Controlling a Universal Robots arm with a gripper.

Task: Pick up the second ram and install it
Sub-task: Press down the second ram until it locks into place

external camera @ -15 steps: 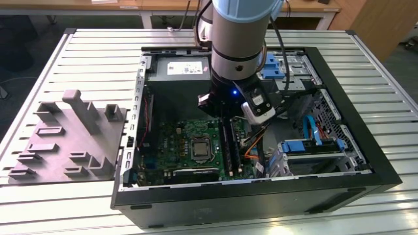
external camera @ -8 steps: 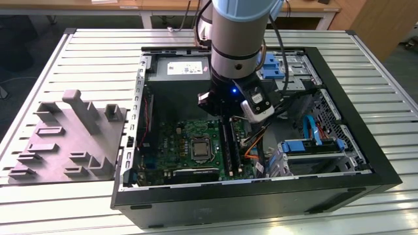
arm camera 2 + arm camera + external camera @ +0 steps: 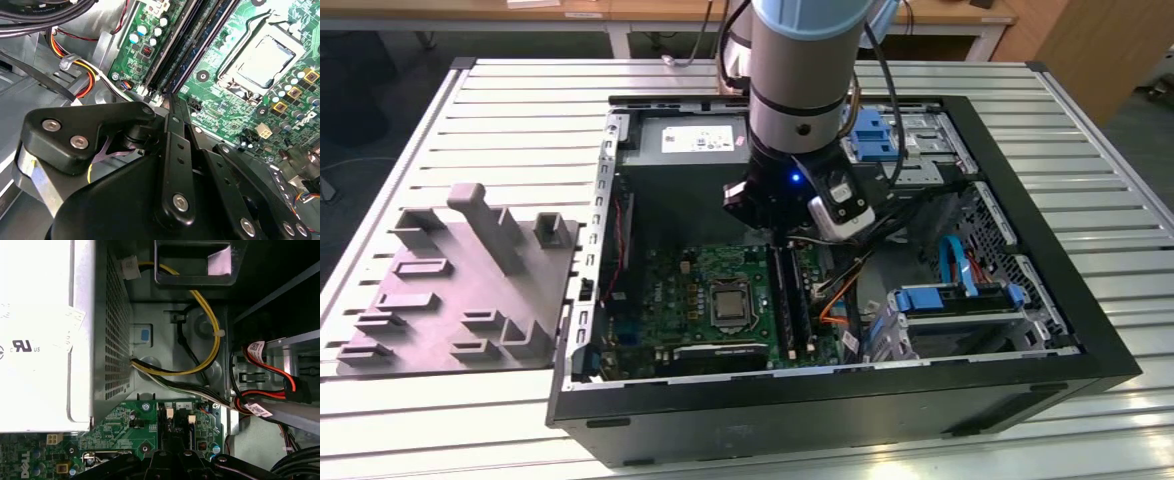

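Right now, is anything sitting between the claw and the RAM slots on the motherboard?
Nothing visible does. The claw hangs directly over the long black RAM slots of the green motherboard, beside the CPU socket; no cable crosses the gap.

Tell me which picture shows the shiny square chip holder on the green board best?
The second wrist view: the chip holder sits close and unblocked, metal frame plain. The exterior view shows it as a little square on the green board, beside the hand. The first wrist view catches the board's edge.
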